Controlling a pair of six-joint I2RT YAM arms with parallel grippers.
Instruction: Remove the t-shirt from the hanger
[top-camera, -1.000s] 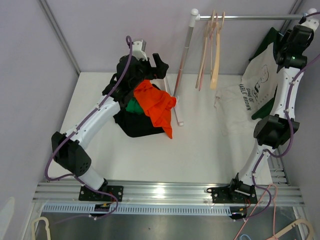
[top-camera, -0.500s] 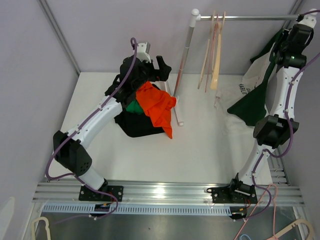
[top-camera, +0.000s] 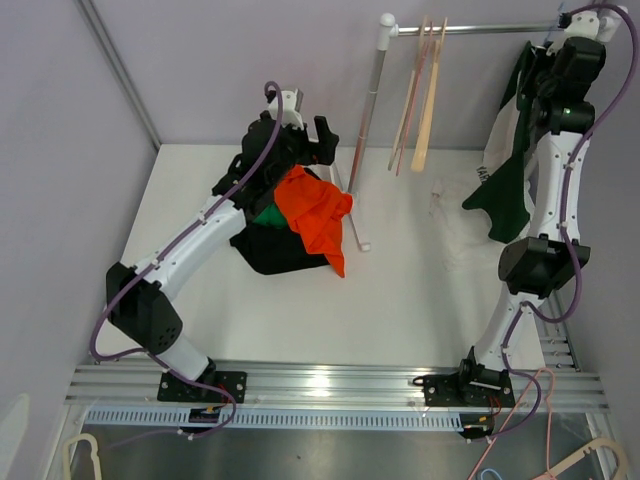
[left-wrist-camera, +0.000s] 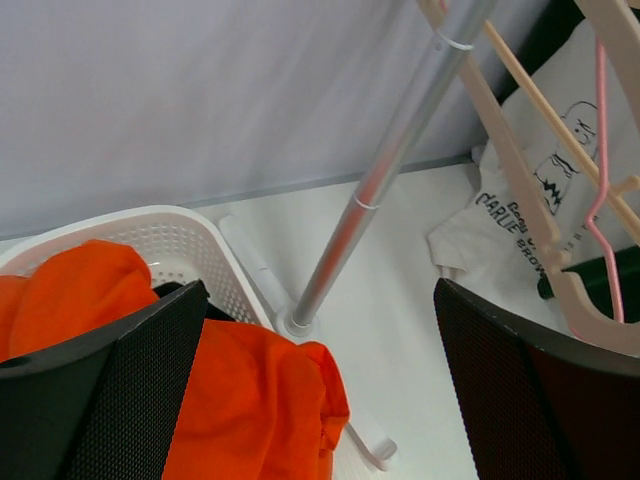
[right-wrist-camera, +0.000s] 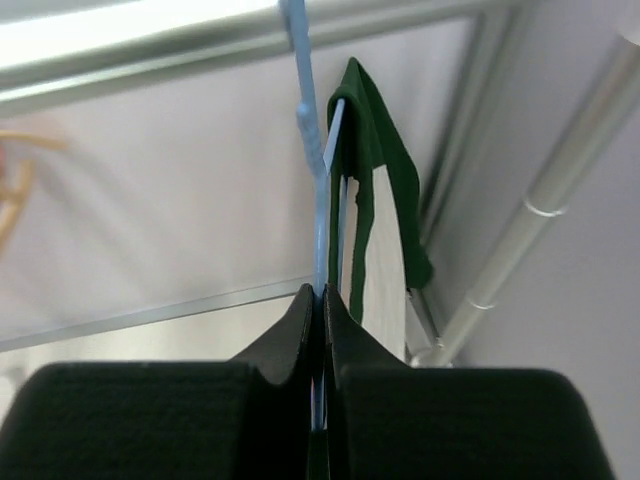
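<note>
**Top external.** Item: t-shirt, dark green with a white panel, hanging at the table's far right corner with its lower part resting on the table, below the rail. I have the right arm raised to it. Left fingers hover by the orange cloth near the far edge, well apart from the shirt.

**Left wrist.** Left fingers spread wide, nothing between them. White basket below; wooden hangers beyond.

**Right wrist.** Right fingers pinched tight on the thin blue hanger; green cloth draped on it.

**Hazards, as I judge them.** The pinch sits on a narrow stem, so the hanger may swivel or slip. With only one hold, tugging could catch the collar on the hanger's shoulder. The hem may also snag the rail.
</note>
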